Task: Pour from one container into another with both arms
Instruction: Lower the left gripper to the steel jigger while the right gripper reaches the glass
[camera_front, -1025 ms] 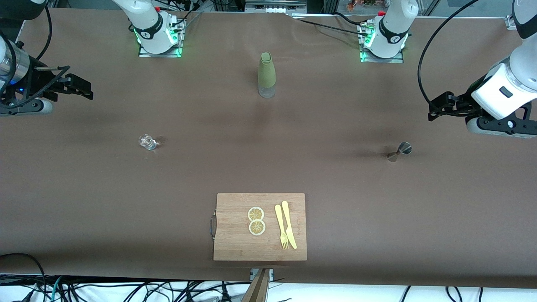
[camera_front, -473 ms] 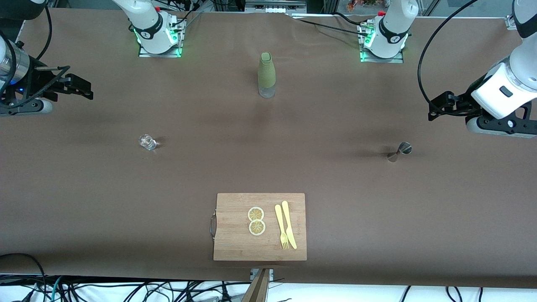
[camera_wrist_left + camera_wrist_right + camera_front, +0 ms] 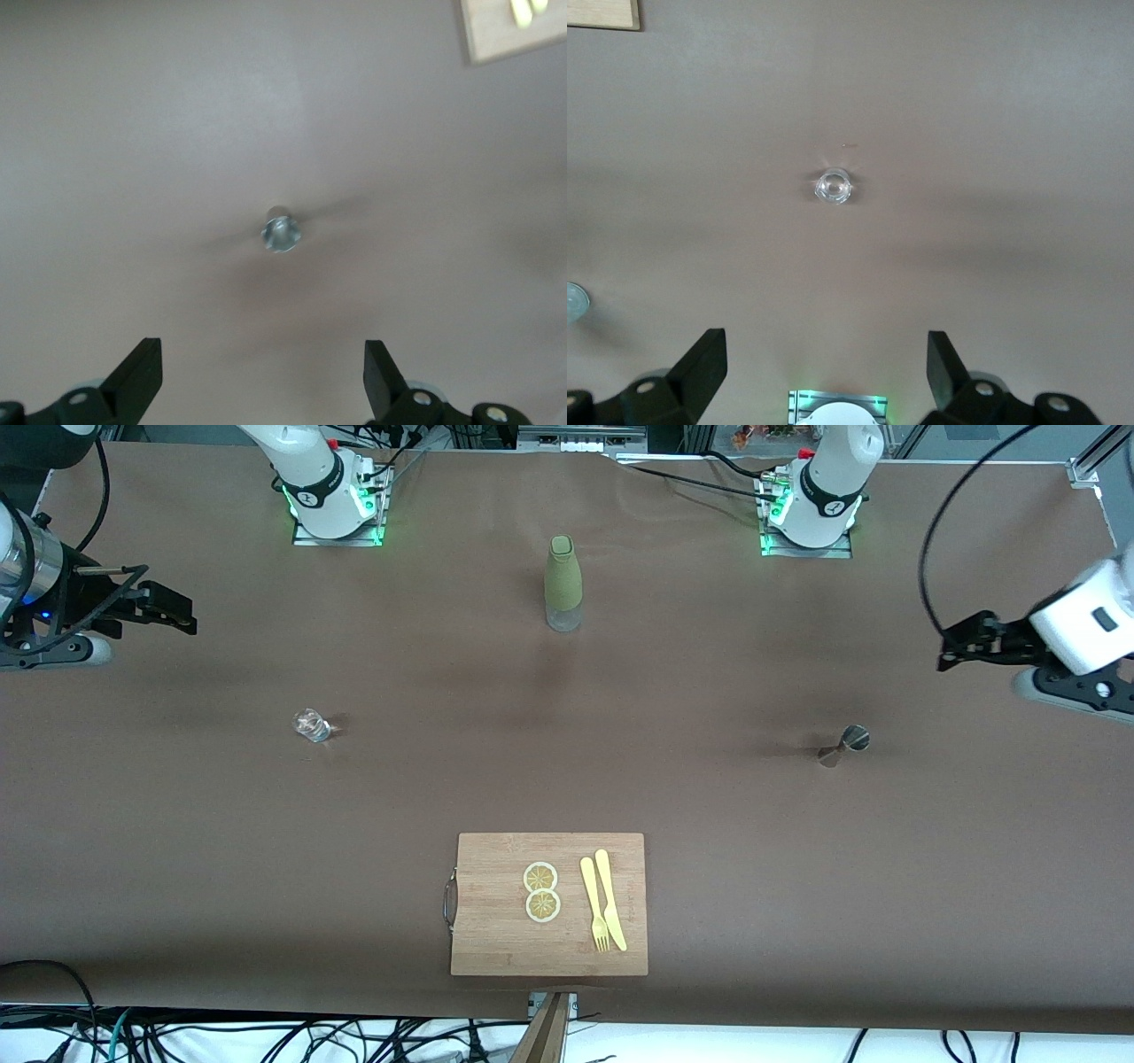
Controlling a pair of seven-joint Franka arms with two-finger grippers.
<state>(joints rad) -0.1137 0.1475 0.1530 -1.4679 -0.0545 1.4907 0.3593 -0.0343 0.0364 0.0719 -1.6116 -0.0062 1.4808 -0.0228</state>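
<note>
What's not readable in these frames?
- Bottle, front view: contents hidden by its green sleeve.
- Glass, front and right wrist views: too small to show a fill level.
- Jigger, left wrist view: blurred, inside unreadable.
- Board, left wrist view: cut off by the edge.

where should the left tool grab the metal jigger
Probably at the narrow waist of the jigger, coming in level from the left arm's end of the table. It stands upright, flaring to cones above and below, so open fingers closing on the waist should not slip.
</note>
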